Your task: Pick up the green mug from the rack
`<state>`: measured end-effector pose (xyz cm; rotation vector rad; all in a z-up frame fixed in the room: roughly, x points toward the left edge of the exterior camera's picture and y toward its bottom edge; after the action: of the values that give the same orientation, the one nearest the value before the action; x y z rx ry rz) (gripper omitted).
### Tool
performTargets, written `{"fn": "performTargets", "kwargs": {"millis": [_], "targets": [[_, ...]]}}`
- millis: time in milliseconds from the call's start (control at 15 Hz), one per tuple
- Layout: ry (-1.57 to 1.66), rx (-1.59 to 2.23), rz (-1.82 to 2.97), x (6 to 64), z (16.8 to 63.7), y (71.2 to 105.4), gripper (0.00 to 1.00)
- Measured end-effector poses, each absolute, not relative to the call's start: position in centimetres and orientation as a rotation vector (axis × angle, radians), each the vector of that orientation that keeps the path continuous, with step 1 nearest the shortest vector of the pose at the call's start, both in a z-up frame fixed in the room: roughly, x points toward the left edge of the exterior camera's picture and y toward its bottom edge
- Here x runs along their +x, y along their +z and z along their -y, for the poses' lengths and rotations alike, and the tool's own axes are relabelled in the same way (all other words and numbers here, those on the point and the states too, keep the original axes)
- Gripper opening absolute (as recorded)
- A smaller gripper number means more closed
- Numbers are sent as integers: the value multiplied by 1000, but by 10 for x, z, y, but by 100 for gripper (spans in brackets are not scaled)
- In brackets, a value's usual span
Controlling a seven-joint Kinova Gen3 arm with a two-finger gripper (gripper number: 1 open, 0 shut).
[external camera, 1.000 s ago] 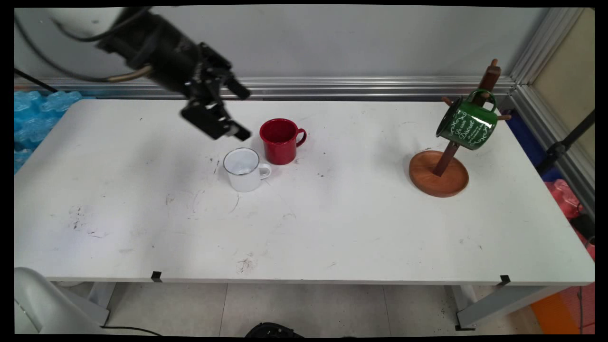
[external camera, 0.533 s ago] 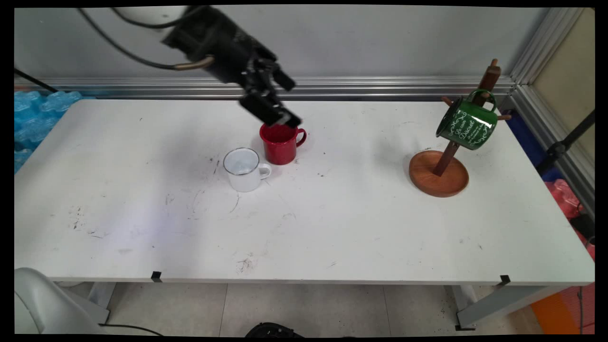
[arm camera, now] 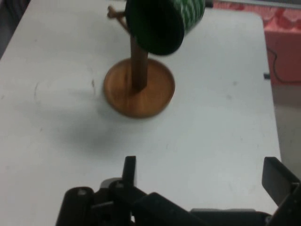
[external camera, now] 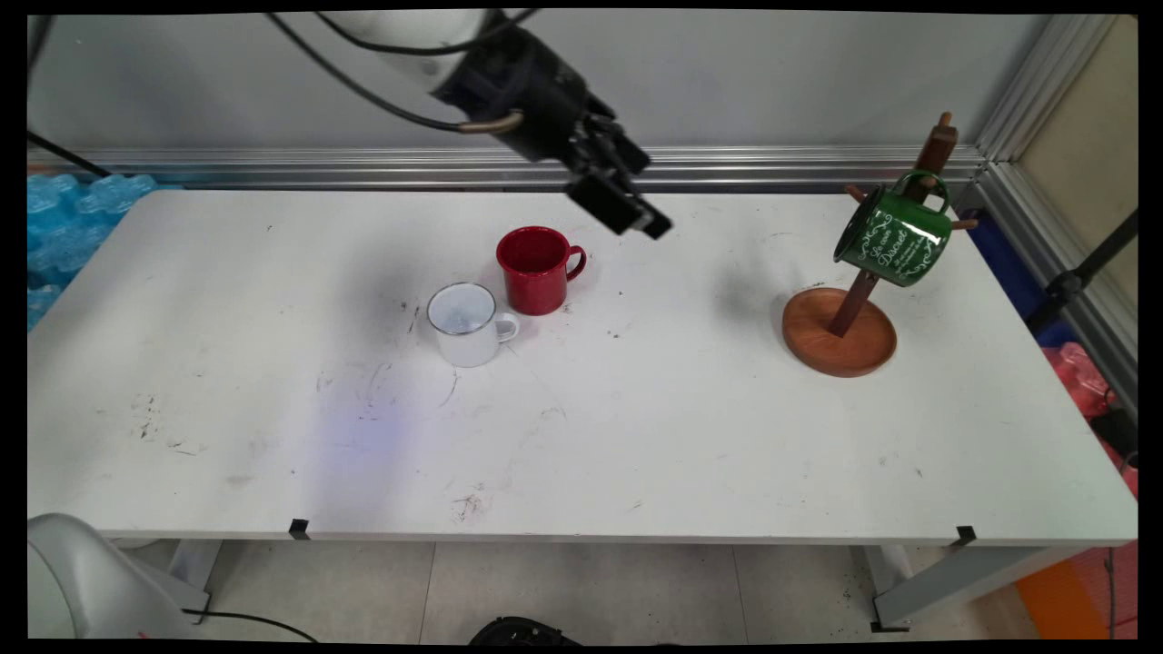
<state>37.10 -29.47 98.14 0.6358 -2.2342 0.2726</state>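
Up above the desk (external camera: 273, 436), the end effector (external camera: 647, 198) hangs with fingers spread wide and nothing between them, nearest the red mug (external camera: 538, 269). Beside that sits a white mug (external camera: 468, 324); a green mug (external camera: 893, 237) hangs on the wooden stand (external camera: 840, 331).

I'm looking at a white tabletop (external camera: 636, 436), its surface marked with dark scuffs and smudges, most of them toward the near left and around the middle. Left of centre a red mug (external camera: 536, 269) stands upright, handle to the picture's right. Just beside it, nearer the camera and a little left, a white mug (external camera: 467, 323) also stands upright, handle again to the right; I can't tell whether the two touch. Well apart, toward the right end, a wooden mug stand (external camera: 840, 331) rests on its round base, its dark post leaning, with a green mug (external camera: 893, 235) hung on a peg above the tabletop. Two small black tabs sit on the near edge.
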Motion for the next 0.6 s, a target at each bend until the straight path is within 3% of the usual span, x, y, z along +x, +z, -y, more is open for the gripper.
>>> {"fn": "performTargets", "kwargs": {"millis": [600], "targets": [[233,589,2173,330,345,951,100]]}}
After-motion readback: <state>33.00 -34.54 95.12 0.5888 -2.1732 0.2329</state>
